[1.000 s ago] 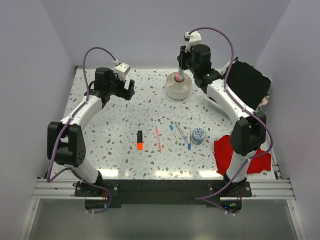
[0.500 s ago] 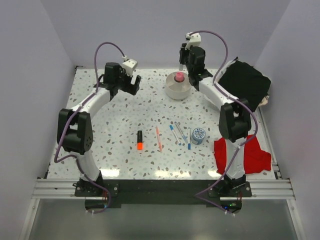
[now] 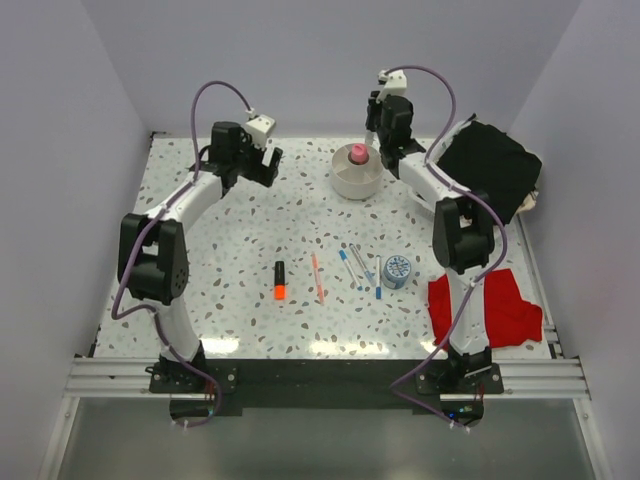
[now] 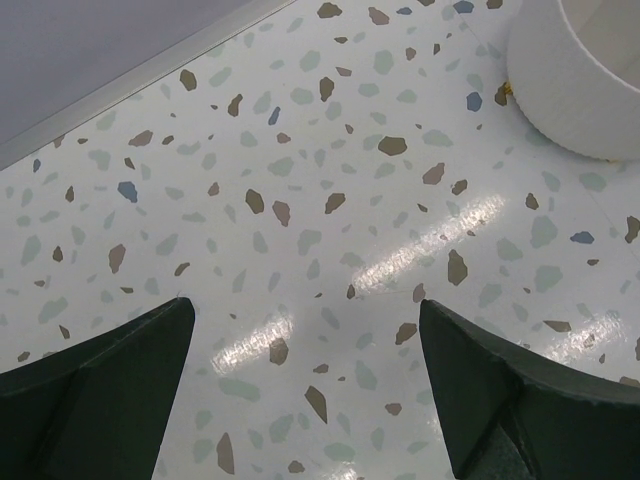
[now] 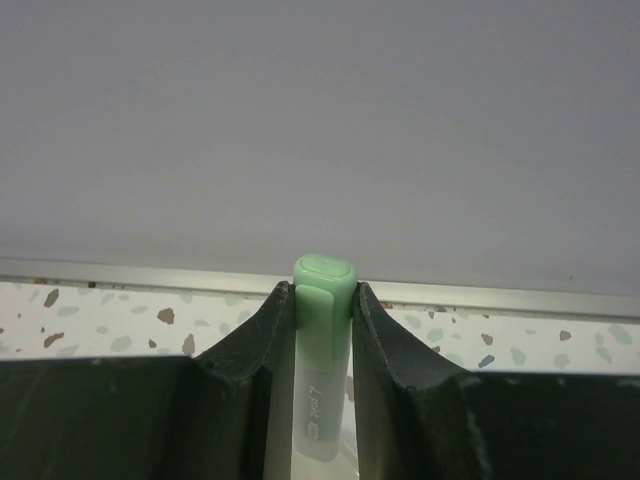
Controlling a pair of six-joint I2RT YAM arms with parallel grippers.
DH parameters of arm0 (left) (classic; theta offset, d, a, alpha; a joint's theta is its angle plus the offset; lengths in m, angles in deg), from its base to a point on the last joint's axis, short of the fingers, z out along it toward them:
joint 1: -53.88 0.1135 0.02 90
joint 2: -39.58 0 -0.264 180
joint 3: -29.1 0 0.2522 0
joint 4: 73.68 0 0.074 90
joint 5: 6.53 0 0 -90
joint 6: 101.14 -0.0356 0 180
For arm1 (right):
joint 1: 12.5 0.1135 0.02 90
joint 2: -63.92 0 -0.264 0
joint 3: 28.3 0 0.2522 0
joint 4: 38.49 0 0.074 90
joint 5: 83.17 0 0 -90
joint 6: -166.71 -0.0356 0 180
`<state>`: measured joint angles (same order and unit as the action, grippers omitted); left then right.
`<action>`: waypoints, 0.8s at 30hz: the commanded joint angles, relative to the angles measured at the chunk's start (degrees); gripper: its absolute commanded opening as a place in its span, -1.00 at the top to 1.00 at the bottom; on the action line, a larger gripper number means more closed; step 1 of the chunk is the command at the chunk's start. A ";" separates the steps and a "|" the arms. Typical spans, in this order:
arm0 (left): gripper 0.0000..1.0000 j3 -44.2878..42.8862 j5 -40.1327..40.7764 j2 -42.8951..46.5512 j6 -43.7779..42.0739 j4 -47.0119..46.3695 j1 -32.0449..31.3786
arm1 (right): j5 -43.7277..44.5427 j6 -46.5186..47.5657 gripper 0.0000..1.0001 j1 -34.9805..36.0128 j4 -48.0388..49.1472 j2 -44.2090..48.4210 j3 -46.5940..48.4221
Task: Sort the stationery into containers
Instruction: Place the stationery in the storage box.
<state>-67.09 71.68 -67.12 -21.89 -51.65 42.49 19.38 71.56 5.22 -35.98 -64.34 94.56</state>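
While the left gripper hangs with its jaws spread wide above the speckled table, left of the round white bowl, the right gripper at the far edge pinches a green-capped pen upright between its fingers, by the bowl's far right rim. A pink-capped stubby stick stands in the bowl; which compartment is unclear. Nearer, in a row, lie the orange-and-black highlighter, a thin pink pen and slim blue-and-white pens, with a small round blue item just right of them. A red cloth lies near right, a black cloth far right
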 commanded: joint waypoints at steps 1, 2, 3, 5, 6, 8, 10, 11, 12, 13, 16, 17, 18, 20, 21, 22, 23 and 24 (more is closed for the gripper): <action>-1.00 -3.52 1.24 -1.15 -1.39 -1.15 -0.47 | 1.33 -0.39 1.00 -0.14 1.22 -1.37 3.40; -1.00 -3.70 1.42 -1.32 -1.47 -1.24 -0.47 | 1.24 -0.48 1.00 -0.22 1.13 -1.63 3.49; -1.00 -3.70 1.68 -1.67 -1.47 -1.24 -0.47 | 1.42 -0.48 1.00 -0.22 0.87 -1.90 3.58; -1.00 -4.05 1.86 -1.85 -1.47 -1.15 -0.47 | 1.94 -0.65 1.00 -0.31 0.43 -2.42 3.84; -1.00 -4.05 1.86 -1.76 -1.56 -1.15 -0.55 | 2.12 -0.91 1.00 -0.40 0.08 -2.51 3.93; -1.00 -4.05 1.95 -1.76 -1.74 -0.89 -0.55 | 1.51 -1.01 0.73 -0.40 -0.62 -2.43 4.02; -1.00 -3.96 2.04 -1.85 -1.74 -0.72 -0.55 | 0.11 -1.01 0.37 -0.49 -2.29 -2.43 4.37; -1.00 -3.96 2.12 -1.94 -1.74 -0.71 -0.55 | -0.16 -1.27 0.19 -0.58 -3.08 -2.16 4.45; -1.00 -3.88 2.12 -1.85 -1.74 -0.71 -0.55 | -0.25 -1.70 0.15 -0.58 -4.39 -1.90 4.46; -1.00 -3.88 2.12 -1.85 -1.65 -0.71 -0.55 | -0.34 -1.88 0.14 -0.66 -4.76 -1.64 3.93; -1.00 -3.26 2.12 -1.68 -1.30 -1.50 -0.55 | -0.43 -2.24 0.10 -0.66 -5.29 0.38 2.35; -1.00 -2.91 2.21 -1.33 -1.30 -1.77 -0.55 | -0.43 -2.32 0.09 -0.66 -5.46 1.08 2.00; -1.00 -1.95 2.21 -1.06 -1.21 -2.12 -0.55 | -0.60 -2.24 0.08 -0.58 -5.81 2.39 1.73; -1.00 -0.89 2.30 -0.10 -1.21 -3.17 -0.55 | -0.43 -1.89 0.06 -0.66 -7.12 3.89 1.03; -1.00 0.51 2.21 0.26 -1.56 -3.61 -0.55 | -0.34 -1.01 0.04 -0.66 -7.48 6.16 0.68; -1.00 1.13 2.39 0.69 -1.82 -4.05 -0.55 | -0.17 -0.48 0.03 -0.66 -7.74 7.49 -0.45; -1.00 1.74 2.74 1.57 -1.91 -4.05 -0.55 | -0.25 0.04 0.02 -0.66 -8.36 9.16 -1.25; -1.00 2.71 2.83 2.01 -2.78 -3.88 -0.47 | -1.38 1.35 0.01 -0.66 -8.97 12.31 -2.21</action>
<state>-67.18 73.62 -68.74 -22.76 -53.09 42.18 19.10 70.47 4.98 -44.66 -64.41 93.95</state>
